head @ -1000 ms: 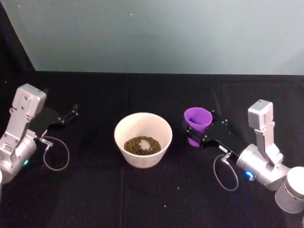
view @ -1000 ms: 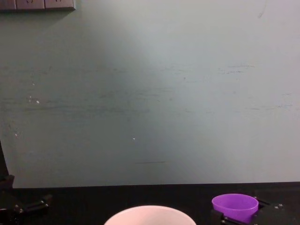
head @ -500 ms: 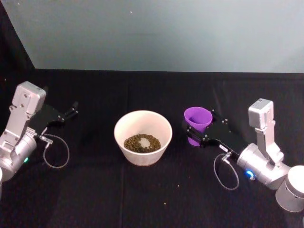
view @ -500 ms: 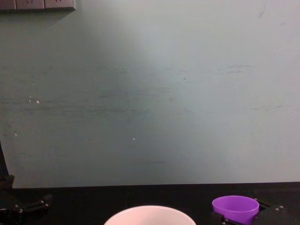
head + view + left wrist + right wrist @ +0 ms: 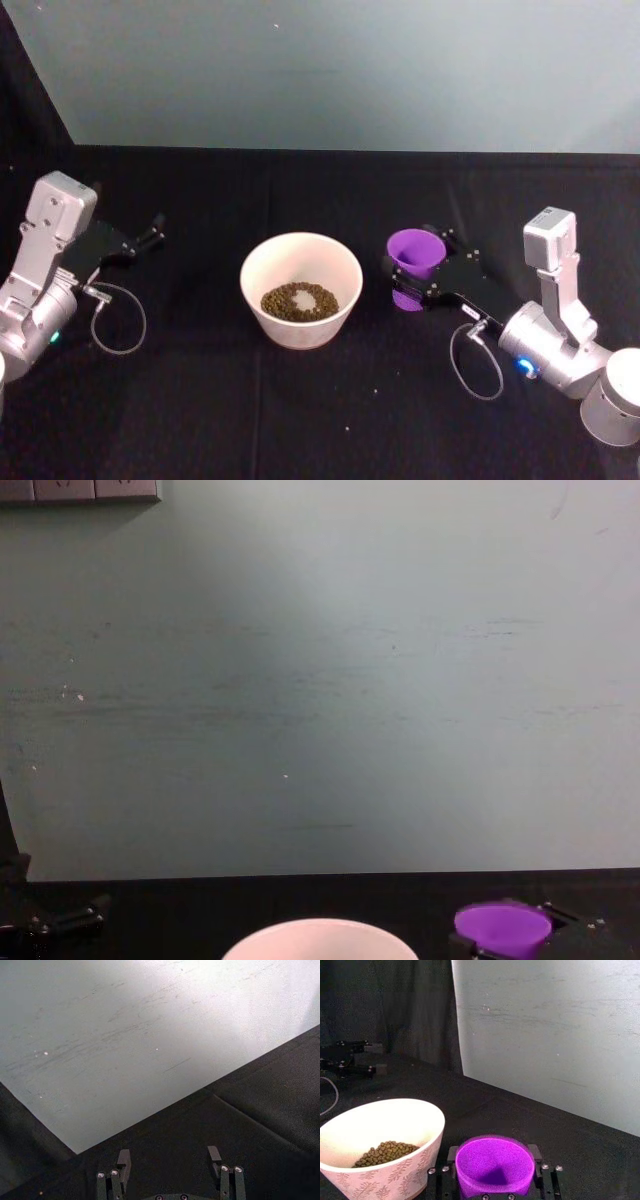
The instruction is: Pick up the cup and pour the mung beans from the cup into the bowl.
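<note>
Head view: our right gripper (image 5: 408, 283) is releasing the purple cup (image 5: 415, 256) upright just right of the white bowl (image 5: 301, 290), whose mung beans (image 5: 299, 302) lie inside. Well left of the bowl, our left gripper (image 5: 155, 231) hangs spread and empty.

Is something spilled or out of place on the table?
A few tiny specks lie on the black cloth in front of the bowl, possibly stray beans. The cup stands upright in the right gripper.
</note>
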`<state>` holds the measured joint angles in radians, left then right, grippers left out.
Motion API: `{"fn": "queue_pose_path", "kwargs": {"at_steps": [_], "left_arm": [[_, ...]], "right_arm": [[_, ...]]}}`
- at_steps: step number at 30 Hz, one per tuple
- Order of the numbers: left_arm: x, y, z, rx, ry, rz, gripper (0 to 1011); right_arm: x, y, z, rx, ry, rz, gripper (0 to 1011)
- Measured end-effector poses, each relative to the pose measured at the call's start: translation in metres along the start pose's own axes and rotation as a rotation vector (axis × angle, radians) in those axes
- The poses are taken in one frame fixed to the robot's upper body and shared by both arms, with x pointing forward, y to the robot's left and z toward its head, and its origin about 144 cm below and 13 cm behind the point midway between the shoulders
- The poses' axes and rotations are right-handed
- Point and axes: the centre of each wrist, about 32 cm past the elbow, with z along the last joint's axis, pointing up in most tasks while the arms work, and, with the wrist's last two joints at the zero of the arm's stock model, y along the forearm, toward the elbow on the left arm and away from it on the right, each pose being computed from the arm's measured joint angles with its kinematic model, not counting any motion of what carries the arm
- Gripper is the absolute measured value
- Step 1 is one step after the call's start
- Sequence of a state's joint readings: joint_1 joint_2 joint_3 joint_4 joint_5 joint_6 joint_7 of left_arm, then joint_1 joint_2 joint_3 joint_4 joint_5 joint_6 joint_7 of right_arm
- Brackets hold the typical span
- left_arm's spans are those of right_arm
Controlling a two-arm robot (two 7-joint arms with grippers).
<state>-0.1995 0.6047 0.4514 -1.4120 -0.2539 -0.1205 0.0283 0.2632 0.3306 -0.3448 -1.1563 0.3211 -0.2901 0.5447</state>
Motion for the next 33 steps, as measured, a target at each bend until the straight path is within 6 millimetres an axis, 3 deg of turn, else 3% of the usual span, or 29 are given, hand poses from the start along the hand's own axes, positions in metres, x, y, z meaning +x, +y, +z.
{"fn": "queue_pose_path", "kwargs": {"at_steps": [7, 17, 33], "left_arm": [[0.000, 0.000, 0.000, 0.000, 0.000, 0.000, 1000], [0.000, 0.000, 0.000, 0.000, 0.000, 0.000, 1000], [0.000, 0.000, 0.000, 0.000, 0.000, 0.000, 1000]], "right_arm": [[0.000, 0.000, 0.000, 0.000, -0.001, 0.000, 1002], [0.000, 0.000, 0.001, -0.001, -0.008, -0.003, 1004], [0.004, -0.012, 0.026, 0.093, 0.028, -0.022, 1004]]}}
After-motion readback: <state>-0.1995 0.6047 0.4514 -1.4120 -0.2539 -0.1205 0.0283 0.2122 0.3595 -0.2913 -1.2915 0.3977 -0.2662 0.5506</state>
